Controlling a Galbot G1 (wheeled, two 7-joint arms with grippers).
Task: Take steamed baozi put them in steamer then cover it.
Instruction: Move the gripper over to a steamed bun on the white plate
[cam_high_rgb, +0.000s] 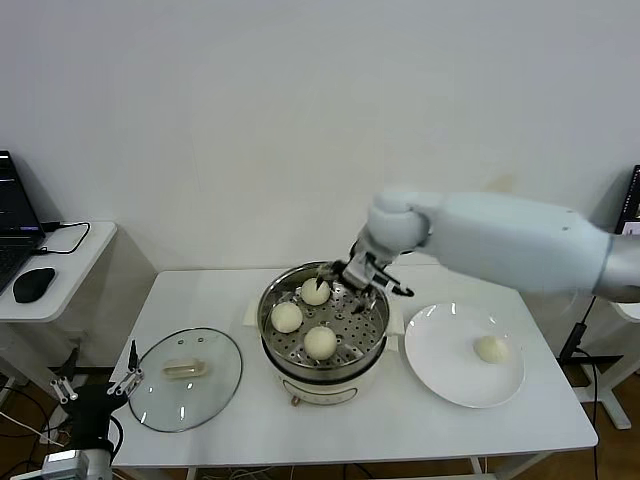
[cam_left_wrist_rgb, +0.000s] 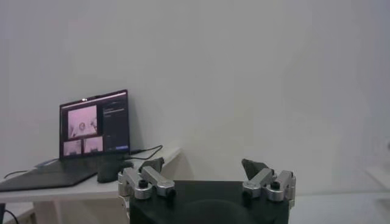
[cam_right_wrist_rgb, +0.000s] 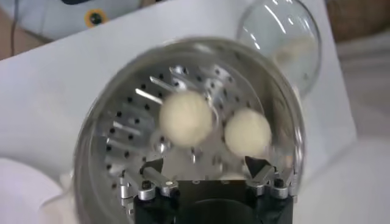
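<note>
1. A side desk (cam_high_rgb: 60, 255) at the left edge of the head view carries a laptop (cam_high_rgb: 12, 215) and a mouse (cam_high_rgb: 33, 284); a plain white wall fills the upper frame.
2. The left end effector (cam_high_rgb: 95, 383) hangs at lower left, off the white table (cam_high_rgb: 200, 295), its fingers spread apart and empty.
3. The cover (cam_high_rgb: 186, 379) lies flat on the table near its left front edge.
4. The steamer (cam_high_rgb: 324, 330) stands at centre and holds three steamed baozi (cam_high_rgb: 320, 342).
5. The right end effector (cam_high_rgb: 366, 279) hovers over the steamer's back rim, fingers apart, gripping nothing, its arm reaching in from the right.
6. A plate (cam_high_rgb: 450, 360) at right holds the fourth bun (cam_high_rgb: 491, 349).
</note>
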